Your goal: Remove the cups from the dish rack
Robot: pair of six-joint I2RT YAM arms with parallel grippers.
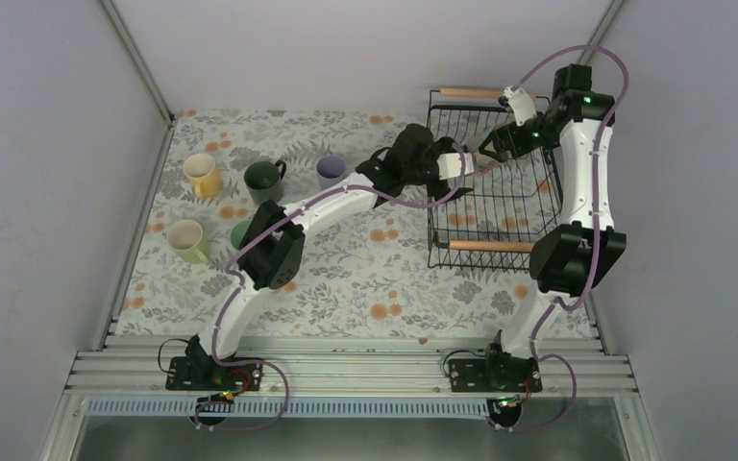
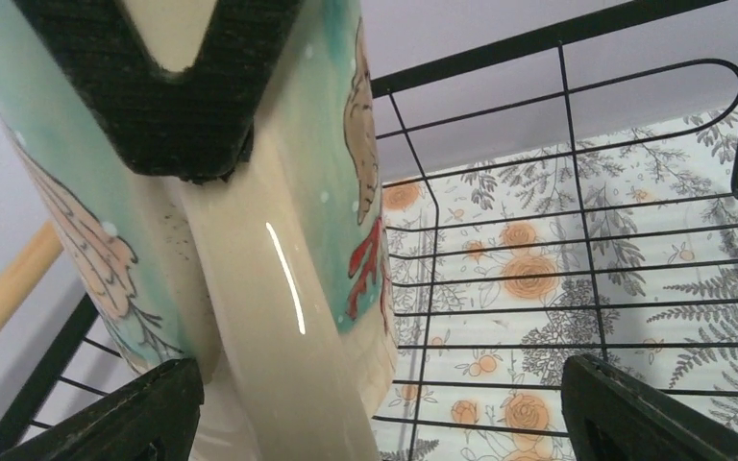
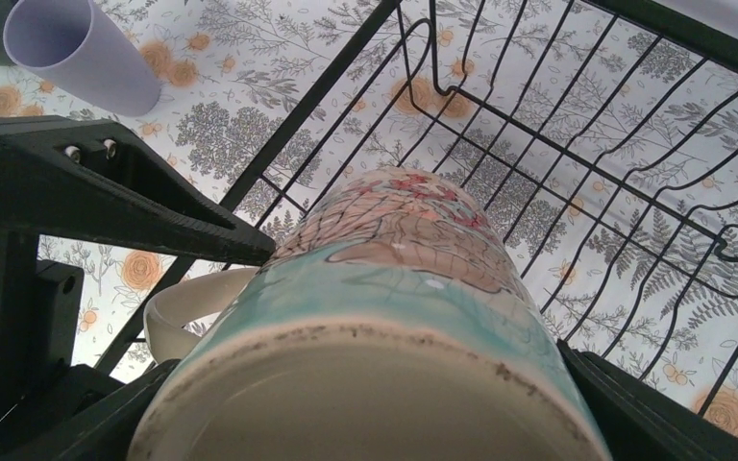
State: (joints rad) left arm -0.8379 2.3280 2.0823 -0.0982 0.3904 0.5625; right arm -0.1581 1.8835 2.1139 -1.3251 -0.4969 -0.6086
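Left part of the surface (image 1: 365,279): five cups upright, all outside the rack.
- Far row: yellow cup (image 1: 201,176), dark green cup (image 1: 263,181) just right of it, lavender cup (image 1: 331,171) further right.
- Near row: pale green cup (image 1: 187,240) with a cream inside, and a green cup (image 1: 240,233) half hidden behind the left arm (image 1: 279,240).

The left arm reaches across to the left wall of the dish rack (image 1: 500,206). The left tool (image 1: 468,163) is spread wide. In the left wrist view its fingers (image 2: 125,423) sit in both bottom corners. The cream handle of the patterned mug (image 2: 288,240) stands between them, closer to the left one. I can't tell if they touch.

Patterned mug: teal glaze, peach and red motifs, cream handle and base. It sits between the two tools, over the far-left part of the rack interior, with its open mouth facing the right wrist camera. I can't tell whether it clears the wires.

The right tool (image 1: 488,149) is clamped on the mug. Its fingers (image 3: 653,413) flank the rim on both sides. In the left wrist view a textured black pad presses on the mug body from above.

The dish rack is black wire with two wooden rod handles, on the right part of the surface. The right wrist view shows the lavender cup beyond its wall, top left.
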